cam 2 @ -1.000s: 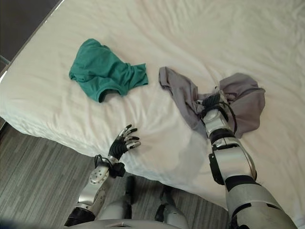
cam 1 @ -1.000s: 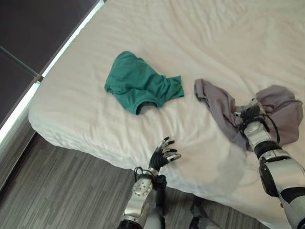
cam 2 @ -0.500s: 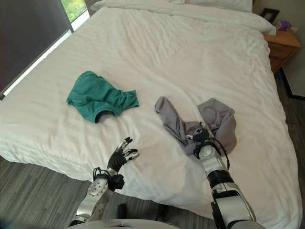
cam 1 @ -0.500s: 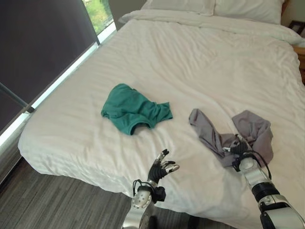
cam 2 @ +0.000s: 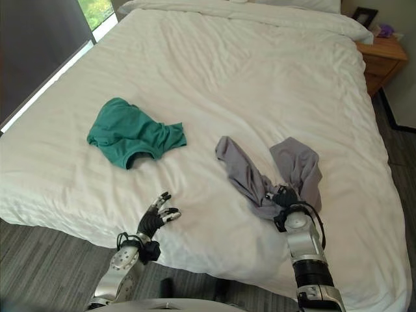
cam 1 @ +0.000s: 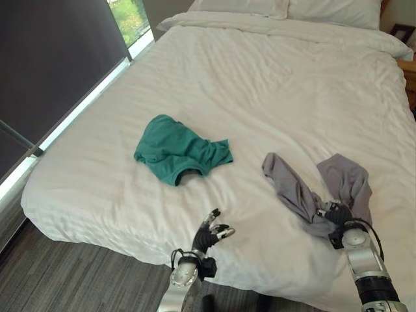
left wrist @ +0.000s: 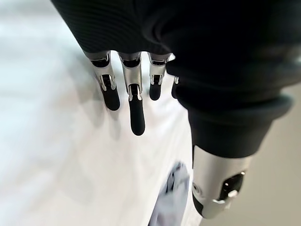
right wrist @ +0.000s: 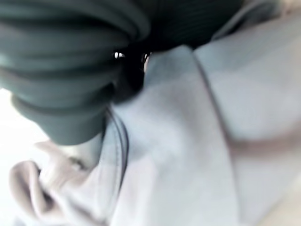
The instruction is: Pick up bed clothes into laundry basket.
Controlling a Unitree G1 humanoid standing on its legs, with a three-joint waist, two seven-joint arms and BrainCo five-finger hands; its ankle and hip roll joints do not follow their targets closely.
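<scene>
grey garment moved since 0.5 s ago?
Yes. Against the green shirt, which kept its spot on the bed, the grey garment bunched toward the near edge, drawn by the right hand.

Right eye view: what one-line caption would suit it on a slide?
Right hand gathers a grey garment on the white bed; left hand open, green garment untouched.
</scene>
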